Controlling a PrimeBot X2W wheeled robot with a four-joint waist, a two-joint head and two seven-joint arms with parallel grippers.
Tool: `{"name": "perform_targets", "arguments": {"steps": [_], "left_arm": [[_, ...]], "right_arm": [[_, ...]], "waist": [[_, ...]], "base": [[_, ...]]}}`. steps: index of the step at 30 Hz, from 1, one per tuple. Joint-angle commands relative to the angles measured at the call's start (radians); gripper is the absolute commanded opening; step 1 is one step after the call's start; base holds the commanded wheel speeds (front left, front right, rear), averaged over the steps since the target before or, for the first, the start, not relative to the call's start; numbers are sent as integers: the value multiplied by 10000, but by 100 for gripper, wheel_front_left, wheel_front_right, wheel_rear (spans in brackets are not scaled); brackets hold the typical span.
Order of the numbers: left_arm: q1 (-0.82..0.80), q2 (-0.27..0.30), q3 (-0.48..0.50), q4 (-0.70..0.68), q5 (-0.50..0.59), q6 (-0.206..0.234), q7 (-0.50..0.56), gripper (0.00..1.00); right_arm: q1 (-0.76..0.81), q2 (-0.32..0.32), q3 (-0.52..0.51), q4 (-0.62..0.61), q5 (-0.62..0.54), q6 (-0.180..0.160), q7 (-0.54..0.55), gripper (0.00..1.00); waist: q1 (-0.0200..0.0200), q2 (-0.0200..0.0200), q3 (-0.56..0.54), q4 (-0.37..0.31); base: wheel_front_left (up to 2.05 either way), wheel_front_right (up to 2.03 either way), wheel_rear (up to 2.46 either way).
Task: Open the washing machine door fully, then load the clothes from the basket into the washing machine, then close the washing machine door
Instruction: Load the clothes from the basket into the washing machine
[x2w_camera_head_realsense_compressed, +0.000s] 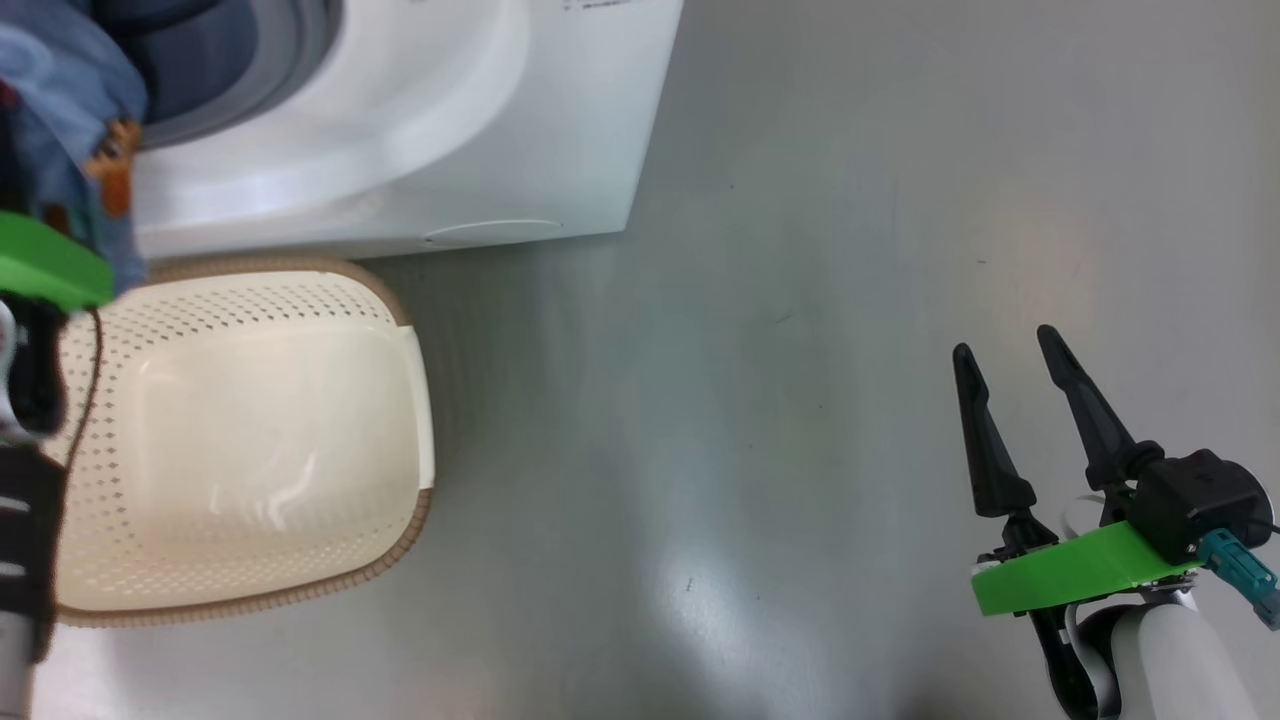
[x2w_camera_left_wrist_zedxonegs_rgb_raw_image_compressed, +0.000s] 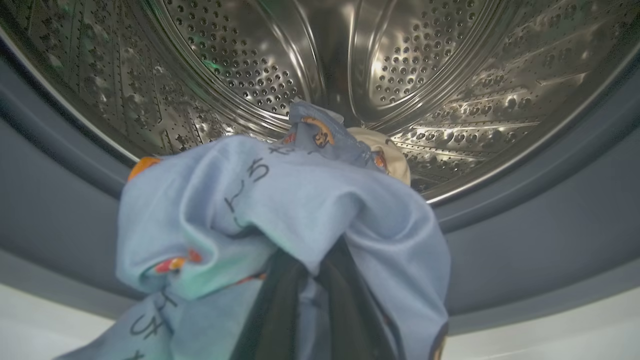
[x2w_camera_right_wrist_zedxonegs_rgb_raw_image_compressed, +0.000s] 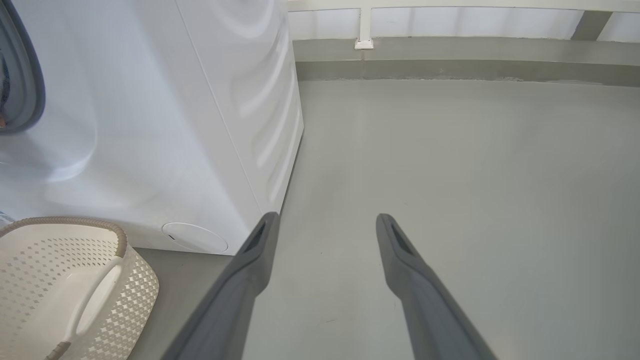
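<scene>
left gripper (x2w_camera_left_wrist_zedxonegs_rgb_raw_image_compressed: 312, 280) clamps the clothes (x2w_camera_left_wrist_zedxonegs_rgb_raw_image_compressed: 280, 200) before the drum (x2w_camera_left_wrist_zedxonegs_rgb_raw_image_compressed: 250, 60), while right gripper (x2w_camera_head_realsense_compressed: 1005, 342) gapes wide, empty.

Site, as I read it from the remote station: a laundry corner in a bare room. Evidence: a white front-loading washing machine (x2w_camera_head_realsense_compressed: 400, 120) with a perforated steel drum (x2w_camera_left_wrist_zedxonegs_rgb_raw_image_compressed: 240, 65), clothes (x2w_camera_left_wrist_zedxonegs_rgb_raw_image_compressed: 280, 210) at its mouth and a perforated basket (x2w_camera_head_realsense_compressed: 250, 300) just beside it. All stand on a glossy grey floor (x2w_camera_head_realsense_compressed: 800, 300), backed by a pale wall (x2w_camera_right_wrist_zedxonegs_rgb_raw_image_compressed: 450, 22) with grey skirting (x2w_camera_right_wrist_zedxonegs_rgb_raw_image_compressed: 450, 57).
</scene>
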Motion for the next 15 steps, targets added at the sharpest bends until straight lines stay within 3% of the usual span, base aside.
{"name": "perform_targets", "arguments": {"steps": [1, 15], "left_arm": [[-160, 620, 318, -373, 133, 38, -122, 0], [-3015, 1852, -71, -1268, 458, -59, 1796, 0]], "right_arm": [[96, 39, 246, -179, 49, 88, -97, 100], [-367, 98, 515, 144, 349, 88, -312, 100]], "waist": [[0, 0, 73, -58], [0, 0, 1123, -899]], "base": [[0, 0, 0], [0, 0, 0]]}}
